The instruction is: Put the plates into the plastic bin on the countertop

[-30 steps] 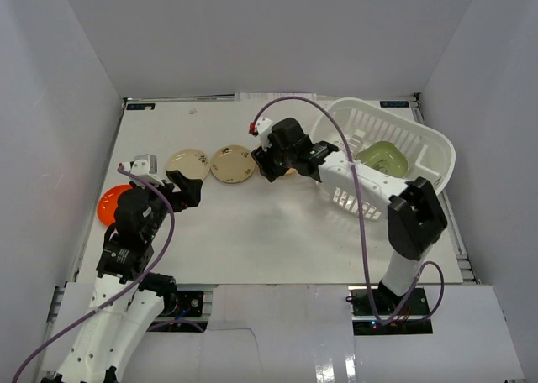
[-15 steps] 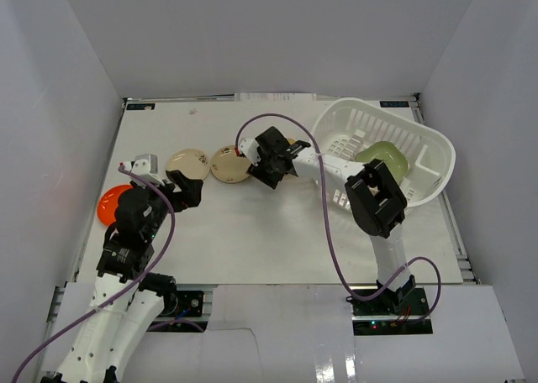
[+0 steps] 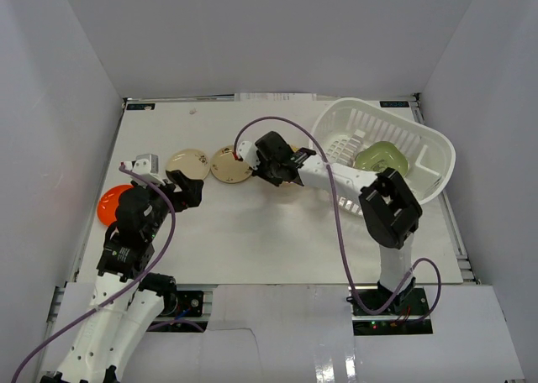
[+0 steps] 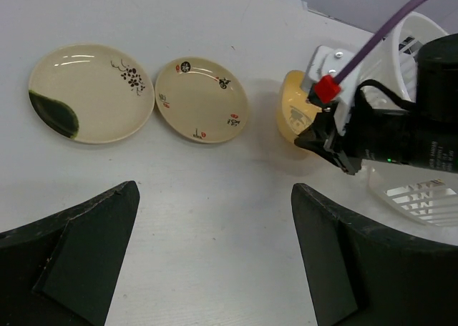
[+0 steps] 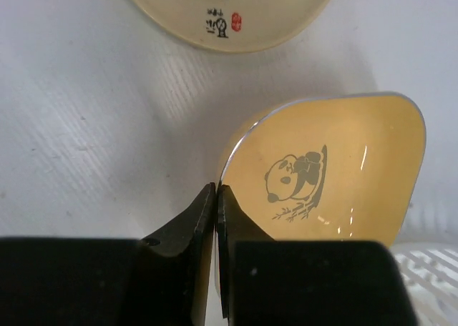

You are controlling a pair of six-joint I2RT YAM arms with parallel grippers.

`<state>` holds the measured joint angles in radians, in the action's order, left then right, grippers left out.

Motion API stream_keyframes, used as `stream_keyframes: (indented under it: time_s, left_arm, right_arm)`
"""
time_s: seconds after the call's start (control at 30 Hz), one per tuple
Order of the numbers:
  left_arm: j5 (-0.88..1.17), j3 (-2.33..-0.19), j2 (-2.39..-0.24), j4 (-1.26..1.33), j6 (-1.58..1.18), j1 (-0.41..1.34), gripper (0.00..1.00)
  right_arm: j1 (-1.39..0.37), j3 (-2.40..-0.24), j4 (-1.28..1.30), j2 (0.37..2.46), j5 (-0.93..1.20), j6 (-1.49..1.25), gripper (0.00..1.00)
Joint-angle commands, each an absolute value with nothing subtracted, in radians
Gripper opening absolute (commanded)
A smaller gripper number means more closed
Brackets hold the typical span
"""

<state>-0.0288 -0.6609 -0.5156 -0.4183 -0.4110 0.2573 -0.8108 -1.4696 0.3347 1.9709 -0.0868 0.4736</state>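
The right gripper [image 3: 271, 166] now has its jaws pinched together on the rim of the yellow plate [image 5: 336, 169], where a second ago they stood apart. In the right wrist view the thin edge sits between the fingertips [image 5: 204, 211], and the panda print faces the camera. The left wrist view shows this plate [image 4: 292, 113] tilted up on edge, between the tan plate [image 4: 202, 99] and the bin [image 4: 422, 197], held at the right gripper [image 4: 323, 136]. Since the earlier frames the gripper has moved down toward the table, and the right arm's elbow has swung in from the bin's near side and then partly back out. The left gripper [image 3: 181, 190] has not moved: it hangs over the table [image 3: 252, 232] near the cream plate [image 3: 188, 164], jaws wide apart and holding nothing, both fingers [image 4: 79, 254] framing the left wrist view. The cream plate [image 4: 91, 91], with its dark green patch, and the tan plate lie flat side by side just as before, their rims touching. The orange plate [image 3: 109, 203] stays at the left edge, partly hidden by the left arm. The green plate [image 3: 381, 158] lies inside the bin, unchanged.
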Motion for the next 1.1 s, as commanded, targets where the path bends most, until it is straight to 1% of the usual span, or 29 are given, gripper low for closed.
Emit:
stream_keyframes:
  time_s: [0.0, 0.07, 0.13, 0.17, 0.2, 0.27, 0.3, 0.37, 0.4, 0.43, 0.5, 0.53, 0.6, 0.63, 0.8, 0.93, 1.03, 1.07]
  left_arm:
    - [-0.029, -0.666, -0.515, -0.414, -0.405, 0.259, 0.98]
    - [-0.029, -0.666, -0.511, -0.414, -0.405, 0.258, 0.98]
    - [-0.032, -0.666, -0.508, -0.416, -0.405, 0.259, 0.98]
    - [-0.034, -0.666, -0.505, -0.416, -0.405, 0.259, 0.98]
    - [-0.035, -0.666, -0.500, -0.416, -0.405, 0.259, 0.98]
    - [-0.035, -0.666, -0.492, -0.416, -0.405, 0.259, 0.98]
    - [-0.037, -0.666, -0.489, -0.416, -0.405, 0.259, 0.98]
    - [-0.034, -0.666, -0.485, -0.416, -0.405, 0.259, 0.98]
    - [-0.032, -0.666, -0.482, -0.414, -0.405, 0.259, 0.98]
    - [-0.031, -0.666, -0.480, -0.414, -0.403, 0.259, 0.98]
    - [-0.028, -0.664, -0.476, -0.416, -0.405, 0.259, 0.98]
    - [-0.025, -0.663, -0.474, -0.416, -0.405, 0.259, 0.98]
    - [-0.021, -0.663, -0.474, -0.414, -0.403, 0.259, 0.98]
    - [-0.020, -0.663, -0.474, -0.416, -0.405, 0.261, 0.98]
    - [-0.017, -0.663, -0.472, -0.414, -0.403, 0.261, 0.98]
    - [-0.017, -0.663, -0.477, -0.414, -0.403, 0.261, 0.98]
    - [-0.017, -0.663, -0.482, -0.414, -0.403, 0.261, 0.98]
    - [-0.017, -0.663, -0.482, -0.416, -0.402, 0.262, 0.98]
  right_arm:
    - [-0.879, -1.473, 0.218, 1.762, -0.165, 0.466, 0.08]
    - [-0.905, -1.460, 0.174, 1.691, -0.183, 0.447, 0.08]
    - [-0.907, -1.431, 0.115, 1.570, -0.166, 0.417, 0.08]
    - [-0.907, -1.384, 0.039, 1.531, -0.184, 0.399, 0.08]
    - [-0.907, -1.365, 0.019, 1.463, -0.254, 0.393, 0.08]
    - [-0.891, -1.332, 0.012, 1.413, -0.339, 0.385, 0.08]
    - [-0.876, -1.319, 0.011, 1.384, -0.436, 0.373, 0.08]
    - [-0.807, -1.270, 0.012, 1.361, -0.553, 0.333, 0.08]
    - [-0.736, -1.249, 0.014, 1.358, -0.665, 0.313, 0.08]
    - [-0.691, -1.232, 0.040, 1.358, -0.696, 0.275, 0.08]
    - [-0.596, -1.204, 0.147, 1.359, -0.672, 0.142, 0.08]
    - [-0.509, -1.192, 0.167, 1.362, -0.655, 0.105, 0.08]
    - [-0.433, -1.154, 0.182, 1.379, -0.565, 0.042, 0.08]
    - [-0.379, -1.146, 0.189, 1.393, -0.558, 0.032, 0.08]
    - [-0.302, -1.149, 0.216, 1.518, -0.525, 0.029, 0.08]
    - [-0.299, -1.167, 0.275, 1.583, -0.500, -0.020, 0.08]
    - [-0.299, -1.170, 0.285, 1.589, -0.451, -0.029, 0.24]
    - [-0.299, -1.178, 0.301, 1.585, -0.433, -0.037, 0.27]
